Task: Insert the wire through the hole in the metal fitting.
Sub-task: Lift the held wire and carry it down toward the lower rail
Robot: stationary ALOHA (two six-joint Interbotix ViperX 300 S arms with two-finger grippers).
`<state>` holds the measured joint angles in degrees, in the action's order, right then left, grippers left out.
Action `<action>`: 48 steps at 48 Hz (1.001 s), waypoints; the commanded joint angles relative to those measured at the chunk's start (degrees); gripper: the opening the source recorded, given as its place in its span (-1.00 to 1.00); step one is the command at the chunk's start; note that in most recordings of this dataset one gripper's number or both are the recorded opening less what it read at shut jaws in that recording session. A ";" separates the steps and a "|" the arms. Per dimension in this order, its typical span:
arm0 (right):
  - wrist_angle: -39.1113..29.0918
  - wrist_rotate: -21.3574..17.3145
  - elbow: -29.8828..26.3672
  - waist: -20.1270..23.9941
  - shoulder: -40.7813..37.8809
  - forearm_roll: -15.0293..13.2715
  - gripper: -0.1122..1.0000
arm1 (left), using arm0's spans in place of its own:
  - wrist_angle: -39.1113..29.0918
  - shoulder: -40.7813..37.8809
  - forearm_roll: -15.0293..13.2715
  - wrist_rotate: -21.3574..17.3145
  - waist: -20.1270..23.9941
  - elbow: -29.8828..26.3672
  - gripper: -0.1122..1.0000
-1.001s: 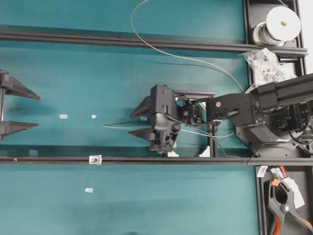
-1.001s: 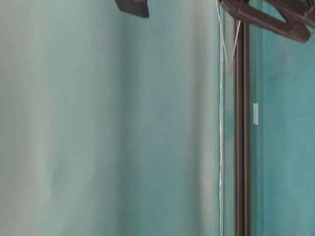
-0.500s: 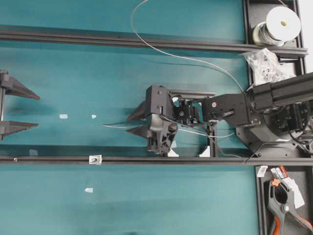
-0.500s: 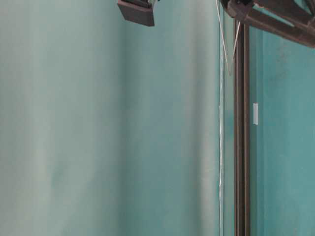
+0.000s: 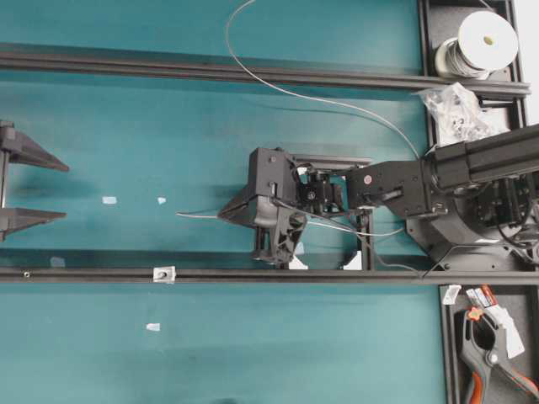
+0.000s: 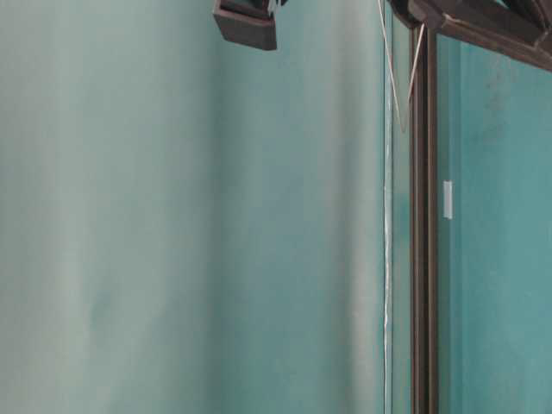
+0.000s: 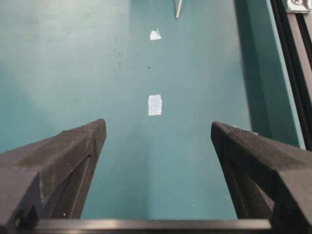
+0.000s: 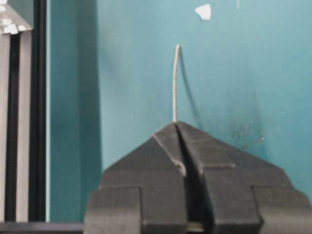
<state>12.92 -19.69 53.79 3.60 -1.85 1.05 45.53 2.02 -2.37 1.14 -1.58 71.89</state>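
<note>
My right gripper sits mid-table, shut on the thin silver wire. A short free end of the wire pokes out to the left of the fingertips. In the right wrist view the jaws meet at a point and the wire rises straight from them. The metal fitting sits on the lower rail, left of and below the wire tip and apart from it; it also shows at a corner. The hole is too small to see. My left gripper stands open at the far left, with nothing between its fingers.
Two dark rails cross the teal table, an upper one and a lower one. The white spool, a bag of small parts and an orange-and-black clamp lie at the right. White tape scraps dot the mat.
The right gripper's jaws have closed onto the wire and the gripper has shifted slightly down. The left gripper has not moved.
</note>
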 commanded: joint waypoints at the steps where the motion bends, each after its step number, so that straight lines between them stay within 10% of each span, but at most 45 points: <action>1: 0.44 -0.09 -0.18 0.35 0.44 -0.09 -0.81 | 0.18 0.88 -0.09 0.00 -0.18 -0.44 0.61; 48: -3.60 1.67 0.44 -0.18 14.59 -1.49 -0.81 | -0.53 6.50 -0.09 -0.35 0.26 0.00 0.61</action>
<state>9.23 -18.19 54.58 3.60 10.90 -0.18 45.35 5.10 -2.37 0.88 -1.58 71.81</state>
